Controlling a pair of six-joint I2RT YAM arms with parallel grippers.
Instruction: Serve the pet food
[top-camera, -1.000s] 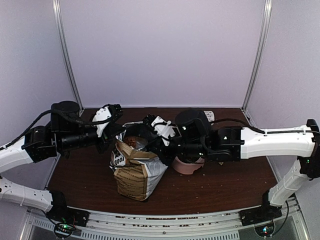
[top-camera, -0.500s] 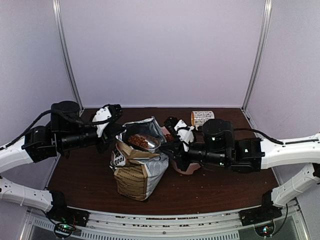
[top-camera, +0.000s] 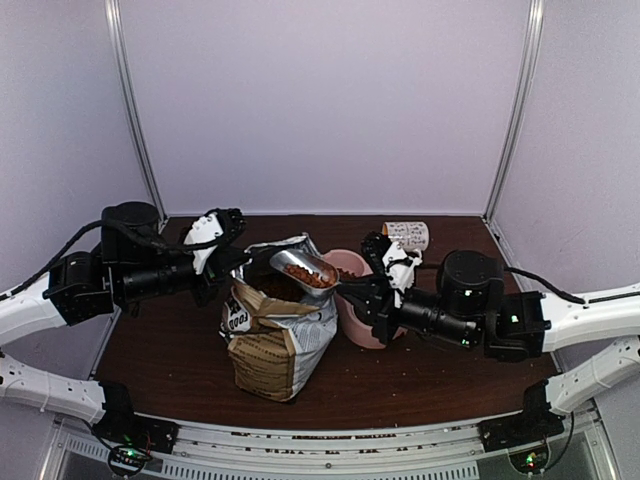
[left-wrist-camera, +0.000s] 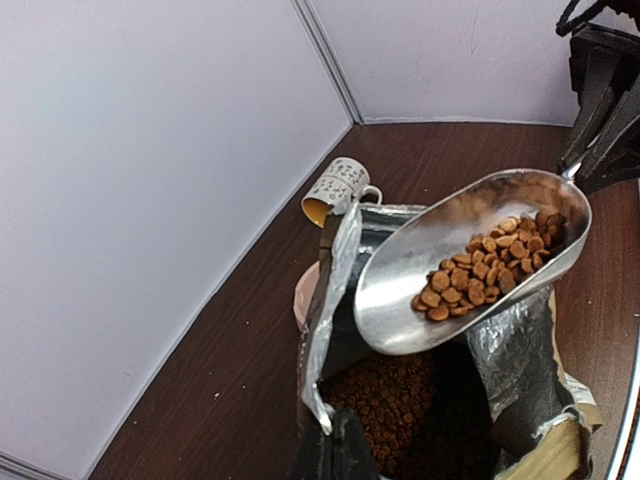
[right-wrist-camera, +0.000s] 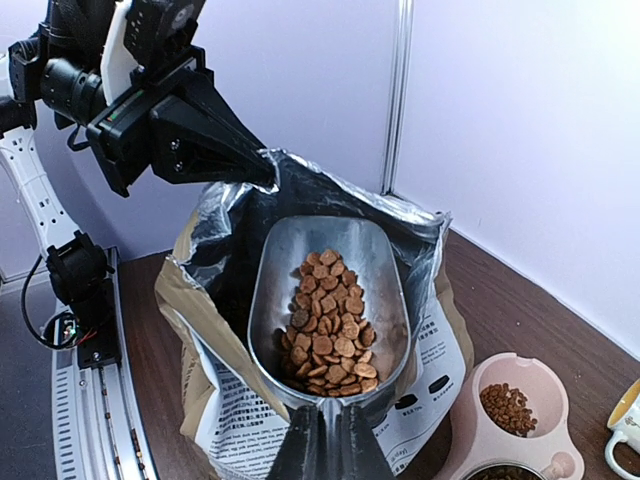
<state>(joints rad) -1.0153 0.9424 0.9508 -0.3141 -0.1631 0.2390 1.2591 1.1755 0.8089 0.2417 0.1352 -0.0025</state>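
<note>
The right jaws grip tight the handle of a scoop (right-wrist-camera: 320, 240) heaped with pet food (right-wrist-camera: 335, 335) just ahead of them, over the bag (right-wrist-camera: 230, 410) whose rim the left jaws pinch closed. The pink bowl (right-wrist-camera: 465, 450), right of the bag, holds some kibble; this load awaits tipping.

One bag (top-camera: 275, 345), kraft-brown and white, printed, foil-lined, upright and open, centre-left. One metal scoop (top-camera: 305, 268), tilted above the bag mouth. One pink double bowl (top-camera: 348, 268), just right of the bag. One patterned mug (top-camera: 405, 235), on its side, far right. One dark brown table (top-camera: 450, 370).
</note>
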